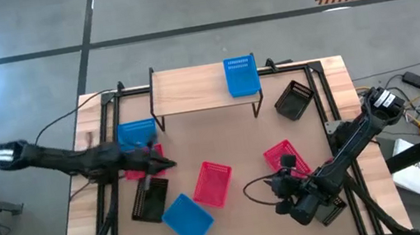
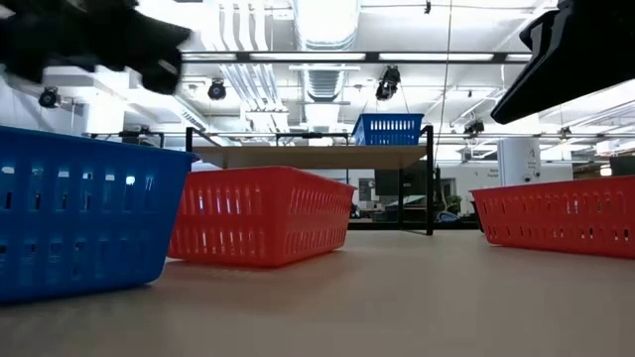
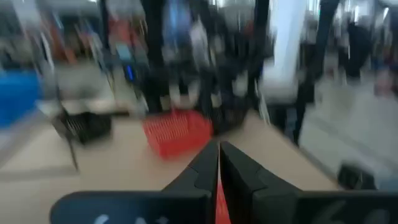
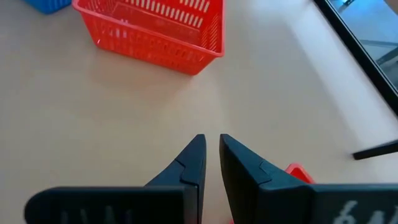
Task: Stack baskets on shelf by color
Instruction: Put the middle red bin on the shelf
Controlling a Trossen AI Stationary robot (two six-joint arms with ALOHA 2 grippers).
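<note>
Blue basket (image 2: 79,213) closest, red basket (image 2: 260,214) just behind. Right gripper (image 4: 211,144) nearly closed, empty, red basket ahead. Left gripper (image 3: 219,149) shut. Another blue basket (image 1: 242,75) atop shelf (image 1: 189,90), well beyond.

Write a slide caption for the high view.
One blue basket on the shelf; other baskets scattered on the table; left gripper over a red basket.

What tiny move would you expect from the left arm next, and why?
Probably opening the left hand: it is shut over a red basket near the left legs of the shelf, and cannot grasp a rim that way. The shelf holds just one blue basket, so much sorting remains. The right hand waits over the table's near right.
</note>
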